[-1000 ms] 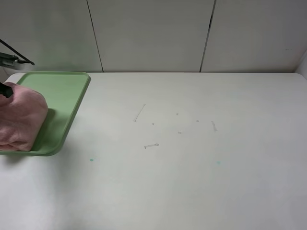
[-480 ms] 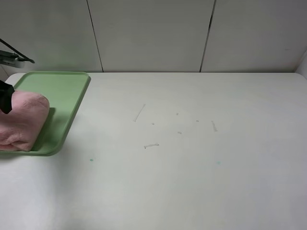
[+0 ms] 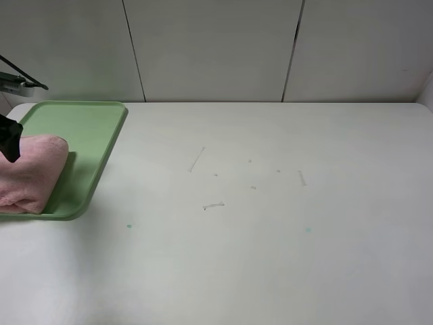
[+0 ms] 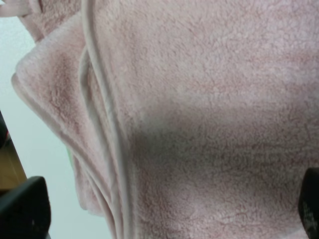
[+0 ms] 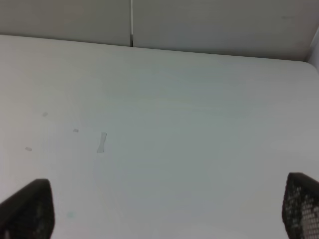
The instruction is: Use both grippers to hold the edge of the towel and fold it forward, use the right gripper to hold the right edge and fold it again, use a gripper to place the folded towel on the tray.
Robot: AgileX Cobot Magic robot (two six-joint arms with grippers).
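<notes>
The pink towel lies folded on the light-green tray at the far left of the exterior view, partly cut off by the frame edge. A black part of my left arm shows just above the towel's far end. In the left wrist view the towel fills the picture, its layered hems showing. My left gripper hangs over it with its fingertips wide apart and nothing between them. My right gripper is open and empty over bare table, and it is out of the exterior view.
The white table carries only a few small scuff marks. A grey panelled wall stands behind it. A dark bracket juts out at the far left above the tray.
The towel has sunk lower and flattened onto the tray. The black part of my left arm has shifted slightly along the towel's far end.
</notes>
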